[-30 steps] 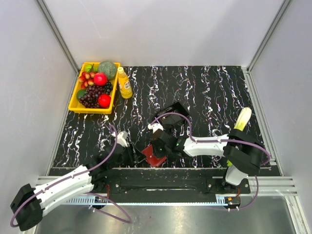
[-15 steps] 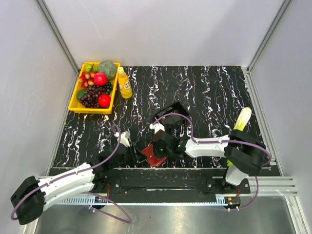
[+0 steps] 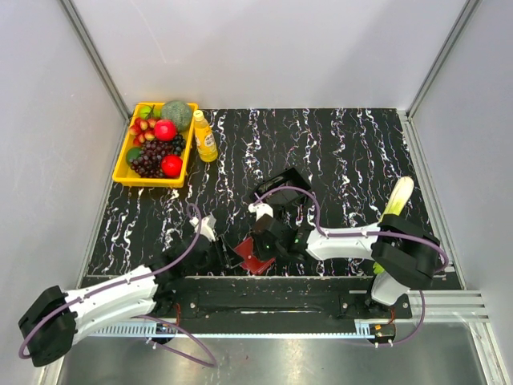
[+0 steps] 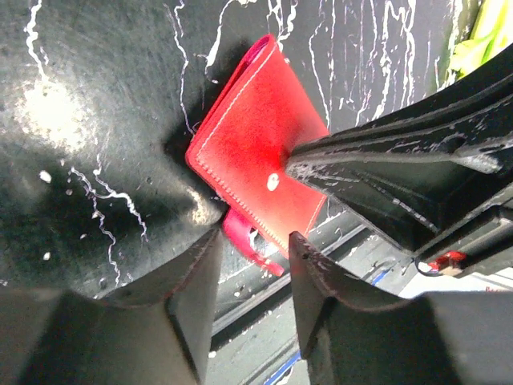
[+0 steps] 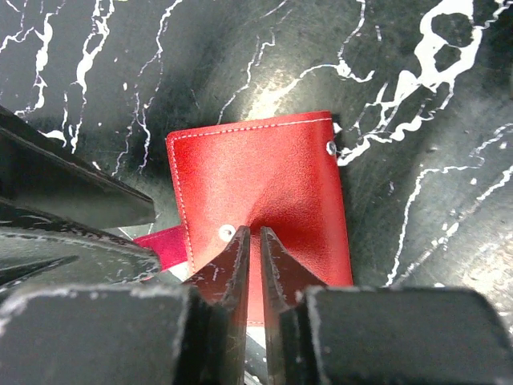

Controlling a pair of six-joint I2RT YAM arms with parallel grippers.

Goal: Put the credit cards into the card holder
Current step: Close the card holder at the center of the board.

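The card holder is a red wallet lying flat at the table's near edge, also seen in the left wrist view and from above. My right gripper stands over it, jaws almost together, pinching a puckered fold of its top panel beside a snap. My left gripper is open just left of the wallet. A pink tab at the wallet's edge lies just beyond its fingertips, untouched. From above, the left gripper and right gripper flank the wallet. The credit cards are out of view.
A black box-like tray sits just behind the right gripper. A yellow tray of fruit and a small bottle stand at the back left. A pale green vegetable lies at the right. The metal rail runs right below the wallet.
My left arm has slid right, bringing its gripper up to the wallet's left edge. The right gripper has stayed on the wallet, its jaws parting very slightly.
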